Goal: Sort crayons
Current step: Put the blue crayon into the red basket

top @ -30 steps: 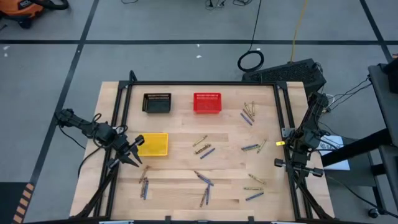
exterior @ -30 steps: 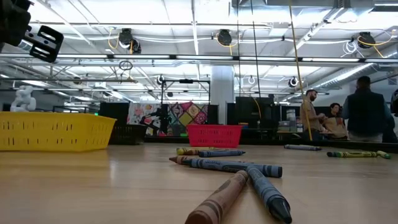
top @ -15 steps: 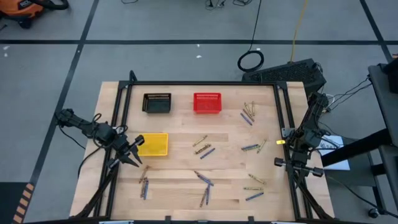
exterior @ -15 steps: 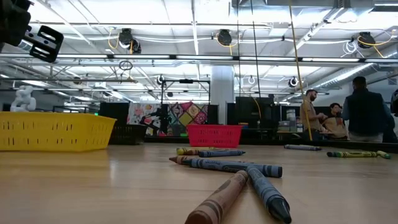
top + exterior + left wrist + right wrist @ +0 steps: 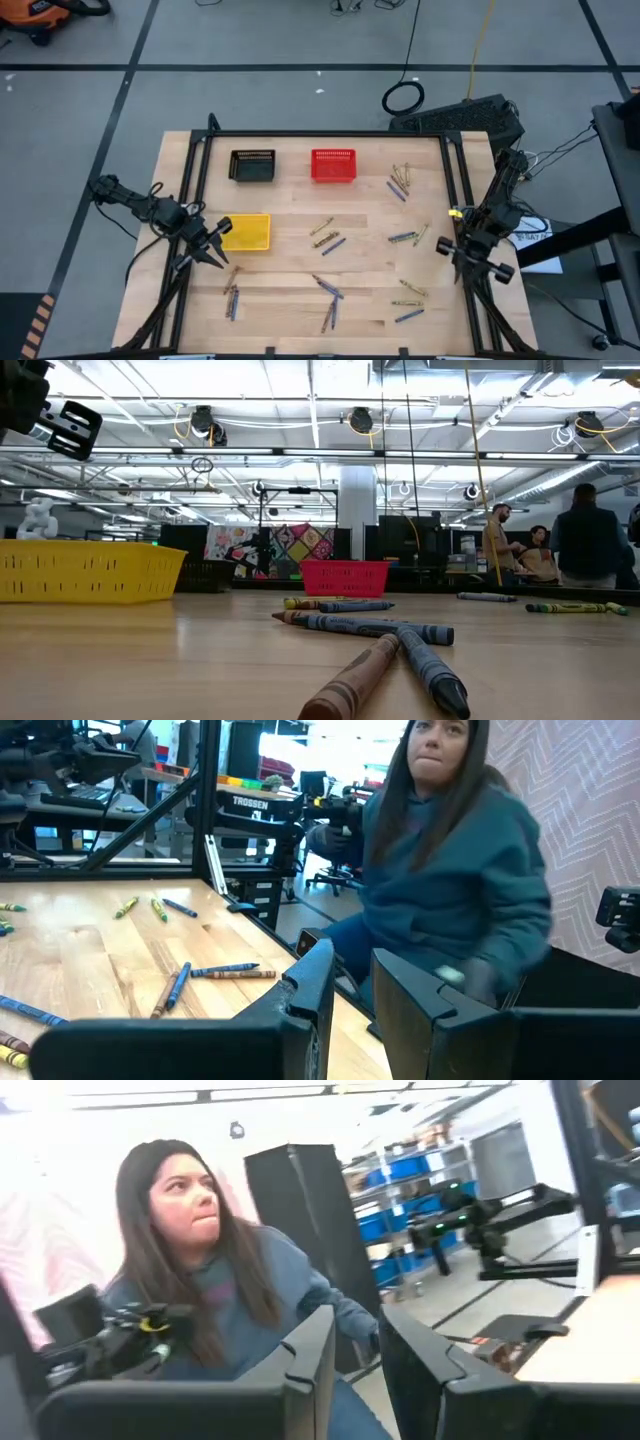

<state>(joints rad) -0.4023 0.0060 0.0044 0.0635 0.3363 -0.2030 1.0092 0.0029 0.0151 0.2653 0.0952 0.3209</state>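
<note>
Crayons (image 5: 327, 240), thin blue, yellow-green and brown-orange sticks, lie scattered across the wooden table (image 5: 290, 205), while left gripper (image 5: 205, 247) and right gripper (image 5: 447, 248) hover slightly parted, holding nothing.

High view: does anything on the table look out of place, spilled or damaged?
Nothing looks damaged. The crayons lie scattered in loose clusters across the table, none visibly in the black basket, red basket or yellow basket, which fits unsorted work. All three baskets stand upright.
</note>
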